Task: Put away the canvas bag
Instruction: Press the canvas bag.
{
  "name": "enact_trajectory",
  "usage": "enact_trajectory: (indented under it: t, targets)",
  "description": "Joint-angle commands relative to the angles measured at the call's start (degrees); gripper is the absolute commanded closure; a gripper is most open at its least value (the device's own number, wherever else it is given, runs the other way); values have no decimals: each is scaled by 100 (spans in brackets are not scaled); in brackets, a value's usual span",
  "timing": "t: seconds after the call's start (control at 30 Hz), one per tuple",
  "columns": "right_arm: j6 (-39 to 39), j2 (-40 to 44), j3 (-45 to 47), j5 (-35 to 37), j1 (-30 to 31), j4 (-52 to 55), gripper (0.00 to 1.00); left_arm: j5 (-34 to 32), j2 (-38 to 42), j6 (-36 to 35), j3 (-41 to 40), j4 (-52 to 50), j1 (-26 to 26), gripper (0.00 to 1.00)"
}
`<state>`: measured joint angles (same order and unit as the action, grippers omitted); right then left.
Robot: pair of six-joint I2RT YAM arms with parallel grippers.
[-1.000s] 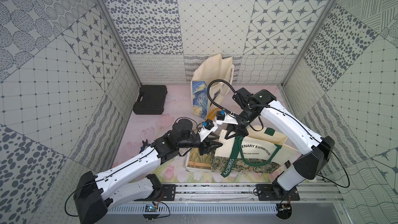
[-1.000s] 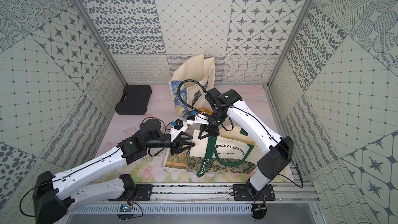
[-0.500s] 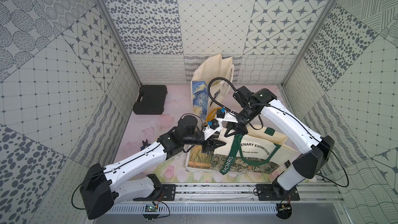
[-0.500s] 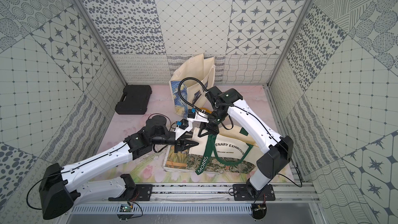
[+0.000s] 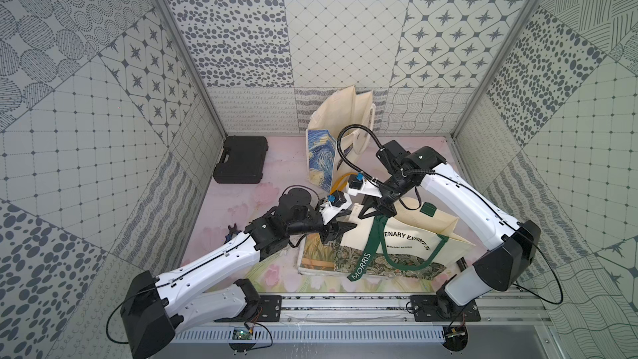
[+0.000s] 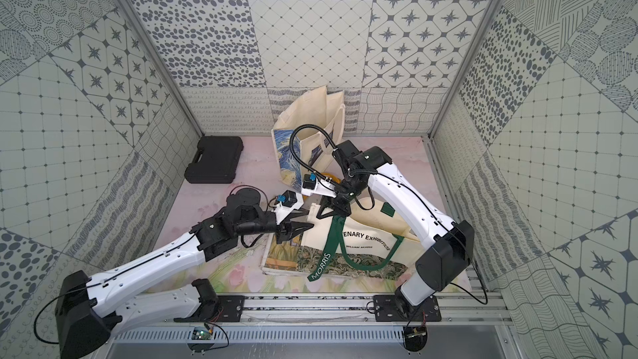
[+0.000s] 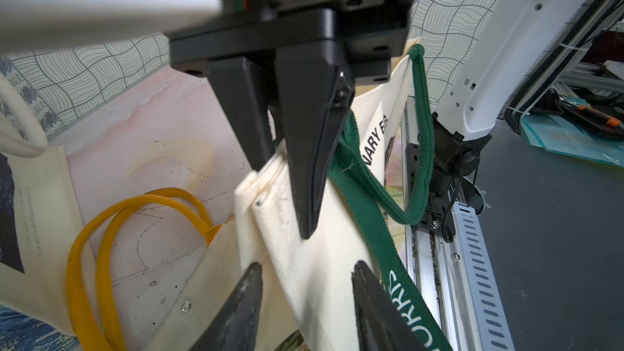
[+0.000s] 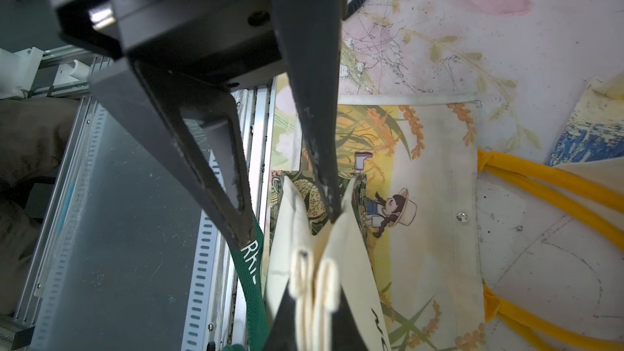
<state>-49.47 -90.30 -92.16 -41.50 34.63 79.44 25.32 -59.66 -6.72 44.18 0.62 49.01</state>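
The right fingers (image 8: 317, 150) are clamped tight on the top hem of the canvas bag (image 5: 407, 236). They hold that corner of its mouth up off the worktop (image 5: 283, 170), while the rest of the bag lies slumped below them. One of its green handles (image 7: 371, 217) runs alongside the pinch. The left fingers (image 7: 243, 305) stand partly apart just under the right pair, one on each side of the same doubled hem. The cloth passes between them, but I cannot tell whether they press on it.

The bag looks light, thin and limp, so it should sag and fold wherever it is not held, and a single pinch would let it twist and swing. The woven cloth is not likely to slip, and nothing about it looks fragile. The stitched hem is probably the best place to hold it. Two grips spaced along it would keep the mouth flat, whereas the handles would leave the body dangling.

Directly under the held bag and touching it lies a flat bag (image 8: 422, 150) printed with a girl in a hat. Its yellow handles (image 8: 540, 177) trail away from the fingers. Beyond the fingers, toward the back wall, a standing bag (image 5: 345, 115) with a blue painted print is upright with its mouth open. It is probably where the held one belongs. Well off to the side of the left fingers sits a black case (image 5: 241, 158).

There are three bags, two green handles, two yellow handles and one case.
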Motion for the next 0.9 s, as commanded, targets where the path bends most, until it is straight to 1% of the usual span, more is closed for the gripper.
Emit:
enact_trajectory:
  t: [0.0,0.23,0.3,0.37,0.5,0.57,0.63,0.87]
  targets:
    - [-71,262,154,-500,51,157,100,-835,52,-279,6,132,-55,54]
    - [-122,268,84,-638,48,191,100,-811,-45,-268,25,192,-54,54]
    - [-170,244,63,-703,52,135,100,-646,-115,-255,47,194,-57,54]
    - [-155,232,7,-791,50,28,100,-332,-197,-239,63,231,-67,54]
    - [203,207,-157,-736,52,-540,100,381,-492,-82,136,435,-64,54]
    - [294,166,-292,-687,51,-712,100,611,-643,-14,213,443,-65,54]
    - [326,86,-470,-663,52,-730,100,734,-743,21,260,439,-67,55]
    - [350,-48,-943,-415,34,-752,100,803,-731,91,184,466,-67,58]
